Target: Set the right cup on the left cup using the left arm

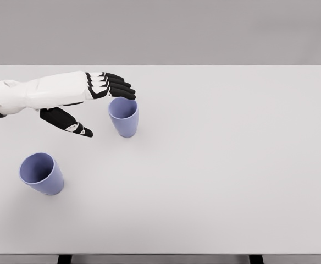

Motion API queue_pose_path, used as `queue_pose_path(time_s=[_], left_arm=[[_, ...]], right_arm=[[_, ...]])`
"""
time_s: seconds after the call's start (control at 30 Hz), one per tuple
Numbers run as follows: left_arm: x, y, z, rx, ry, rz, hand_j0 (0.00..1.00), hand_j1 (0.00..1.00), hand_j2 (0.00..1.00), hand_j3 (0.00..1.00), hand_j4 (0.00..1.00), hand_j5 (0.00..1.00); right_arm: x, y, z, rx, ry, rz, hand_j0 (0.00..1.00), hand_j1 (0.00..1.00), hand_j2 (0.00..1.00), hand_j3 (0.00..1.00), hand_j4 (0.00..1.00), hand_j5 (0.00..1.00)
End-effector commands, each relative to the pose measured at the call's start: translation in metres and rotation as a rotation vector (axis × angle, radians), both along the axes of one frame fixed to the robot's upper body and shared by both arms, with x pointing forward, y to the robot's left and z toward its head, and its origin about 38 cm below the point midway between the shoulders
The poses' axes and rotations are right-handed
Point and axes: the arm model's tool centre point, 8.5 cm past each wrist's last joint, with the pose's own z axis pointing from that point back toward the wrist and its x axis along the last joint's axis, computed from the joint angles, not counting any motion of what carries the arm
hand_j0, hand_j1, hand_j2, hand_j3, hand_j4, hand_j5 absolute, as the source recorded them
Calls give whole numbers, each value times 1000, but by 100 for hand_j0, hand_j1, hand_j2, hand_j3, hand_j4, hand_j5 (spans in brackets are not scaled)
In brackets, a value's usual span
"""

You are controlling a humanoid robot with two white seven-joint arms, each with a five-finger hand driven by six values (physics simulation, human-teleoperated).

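Observation:
Two lavender-blue cups stand upright on the white table, mouths up. The right cup is near the table's middle left. The left cup sits lower left, nearer the front edge. My left hand comes in from the left edge on a white arm, its black fingers stretched out flat just above and behind the right cup's rim, thumb hanging down to the cup's left. The hand is open and holds nothing. The right arm does not show.
The table's front edge runs along the bottom of the view, with two dark legs below it. A plain grey wall stands behind the far edge.

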Motion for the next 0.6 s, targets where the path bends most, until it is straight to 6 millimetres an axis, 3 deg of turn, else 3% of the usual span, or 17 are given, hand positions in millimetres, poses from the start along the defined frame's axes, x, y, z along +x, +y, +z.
queue_pose_path(time_s=[0.0,0.13,0.23,0.33,0.43,0.57], left_arm=[[0,1,1,-5,5,3,100,100,100,100,100,100],[7,7,0,8,-1,31,100,100,100,100,100,100],[17,10,14,11,-40,52,100,100,100,100,100,100],[39,20,0,38,7,109,100,100,100,100,100,100],[57,-2,-7,92,42,76,100,100,100,100,100,100],[56,-26,-13,215,121,-17,100,100,100,100,100,100]], right_arm=[[0,0,0,0,1,-1,100,100,100,100,100,100],[3,0,-1,1,-9,5,100,100,100,100,100,100],[2,0,0,1,-3,0,100,100,100,100,100,100],[2,0,0,1,-5,4,100,100,100,100,100,100],[1,0,0,1,-3,3,100,100,100,100,100,100],[1,0,0,1,-3,3,100,100,100,100,100,100]])
